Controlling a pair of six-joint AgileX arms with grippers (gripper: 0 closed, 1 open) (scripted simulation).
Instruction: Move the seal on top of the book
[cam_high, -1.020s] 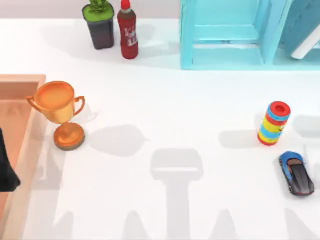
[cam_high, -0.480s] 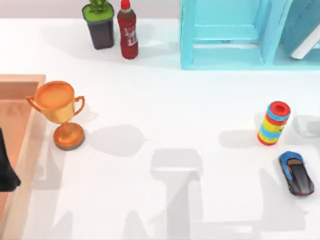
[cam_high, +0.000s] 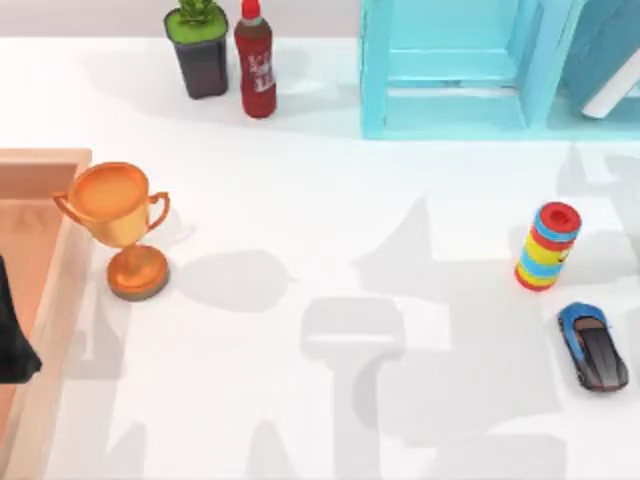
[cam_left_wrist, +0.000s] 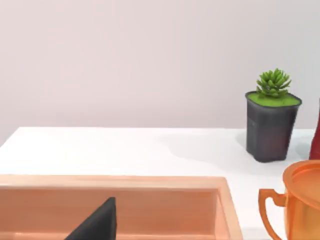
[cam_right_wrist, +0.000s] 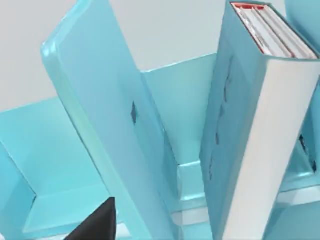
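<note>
The seal is out of view. The book (cam_right_wrist: 260, 125), teal with white page edges, stands upright and leaning inside the light-blue shelf unit (cam_right_wrist: 105, 125). From above, the book (cam_high: 612, 70) sits in the shelf unit's (cam_high: 450, 70) right compartment at the table's back right. A dark part of my right gripper (cam_right_wrist: 95, 222) faces the shelf's divider, close to the book. A dark part of my left gripper (cam_left_wrist: 95, 225) hangs over the wooden tray (cam_left_wrist: 125, 182), and the left arm (cam_high: 12, 340) is at the table's left edge.
A gold trophy (cam_high: 120, 225) stands beside the tray (cam_high: 55, 160). A potted plant (cam_high: 198, 50) and a red bottle (cam_high: 255, 60) stand at the back. A striped ring stack (cam_high: 547, 247) and a blue toy car (cam_high: 592, 345) are at the right.
The arm shadow on the table has swept from the front middle toward the back right, up to the shelf. The loose objects and the left arm have not moved.
</note>
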